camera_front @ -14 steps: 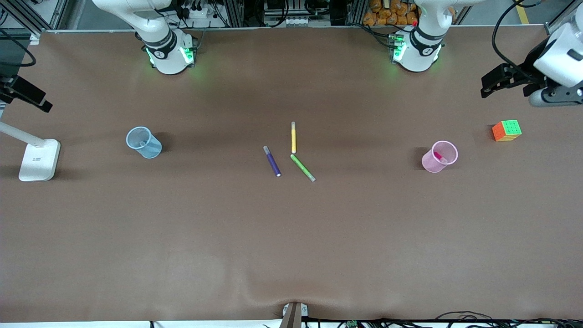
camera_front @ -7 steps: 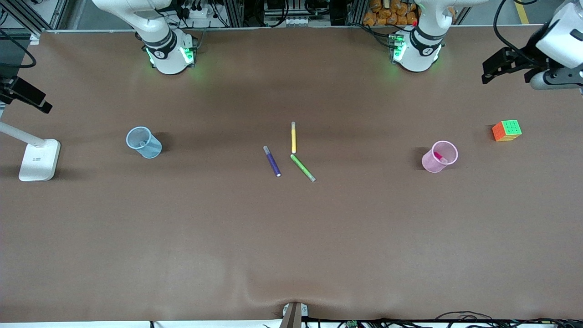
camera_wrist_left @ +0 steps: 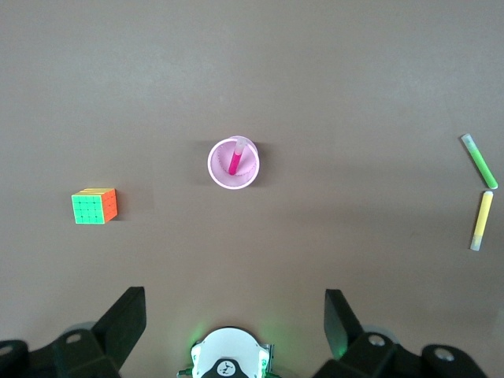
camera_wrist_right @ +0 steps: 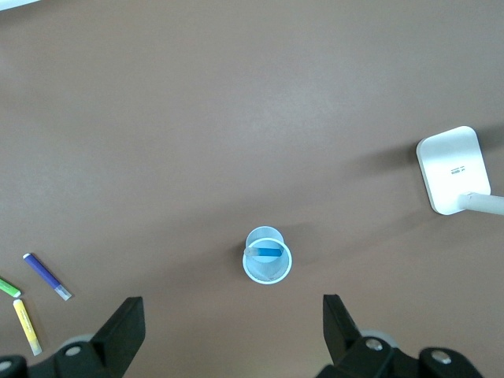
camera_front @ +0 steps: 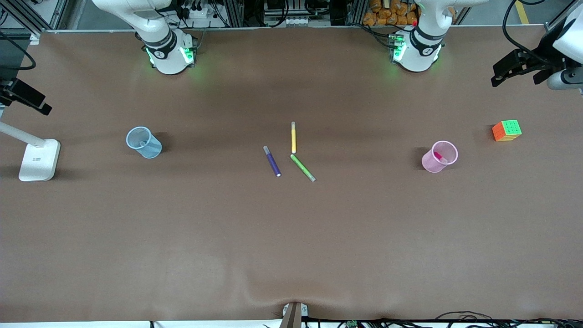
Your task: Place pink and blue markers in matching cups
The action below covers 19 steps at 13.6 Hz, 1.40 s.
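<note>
Left wrist view shows the pink marker (camera_wrist_left: 235, 162) standing inside the pink cup (camera_wrist_left: 234, 164). The blue marker (camera_wrist_right: 266, 252) sits in the blue cup (camera_wrist_right: 268, 255), seen from the right wrist. Both pens look to be home, so the job seems done. The left gripper (camera_wrist_left: 235, 315) is high over the pink cup, jaws spread and empty. The right gripper (camera_wrist_right: 233, 315) hangs high over the blue cup, jaws spread too. The best move now is to pull away slowly and not bump the cups on the worktop (camera_front: 291, 237).

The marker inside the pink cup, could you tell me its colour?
Magenta-pink marker, clearest in the left wrist view.
</note>
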Each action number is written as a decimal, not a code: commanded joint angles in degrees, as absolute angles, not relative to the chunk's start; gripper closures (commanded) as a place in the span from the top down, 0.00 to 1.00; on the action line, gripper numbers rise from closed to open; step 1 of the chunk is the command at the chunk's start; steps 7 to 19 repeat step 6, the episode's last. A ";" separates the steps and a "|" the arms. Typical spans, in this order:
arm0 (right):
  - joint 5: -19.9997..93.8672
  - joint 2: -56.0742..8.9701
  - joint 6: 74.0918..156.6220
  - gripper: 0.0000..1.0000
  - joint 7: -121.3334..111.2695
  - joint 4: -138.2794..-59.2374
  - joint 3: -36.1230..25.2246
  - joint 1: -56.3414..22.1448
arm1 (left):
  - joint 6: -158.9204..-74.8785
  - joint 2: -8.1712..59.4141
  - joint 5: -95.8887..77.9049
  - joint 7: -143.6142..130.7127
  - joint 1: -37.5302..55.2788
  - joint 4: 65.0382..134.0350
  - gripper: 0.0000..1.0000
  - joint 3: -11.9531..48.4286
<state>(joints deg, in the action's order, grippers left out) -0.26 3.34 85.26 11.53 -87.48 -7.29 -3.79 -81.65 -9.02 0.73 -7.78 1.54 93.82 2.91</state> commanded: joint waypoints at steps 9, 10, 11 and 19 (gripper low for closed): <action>-0.97 0.88 83.50 1.00 12.13 -83.85 -7.12 -3.52 | -82.18 -8.97 0.53 -7.56 1.32 93.87 1.00 2.37; -0.97 0.88 83.50 1.00 12.13 -83.85 -7.12 -3.52 | -82.18 -8.97 0.53 -7.56 1.32 93.87 1.00 2.37; -0.97 0.88 83.50 1.00 12.13 -83.85 -7.12 -3.52 | -82.18 -8.97 0.53 -7.56 1.32 93.87 1.00 2.37; -0.97 0.88 83.50 1.00 12.13 -83.85 -7.12 -3.52 | -82.18 -8.97 0.53 -7.56 1.32 93.87 1.00 2.37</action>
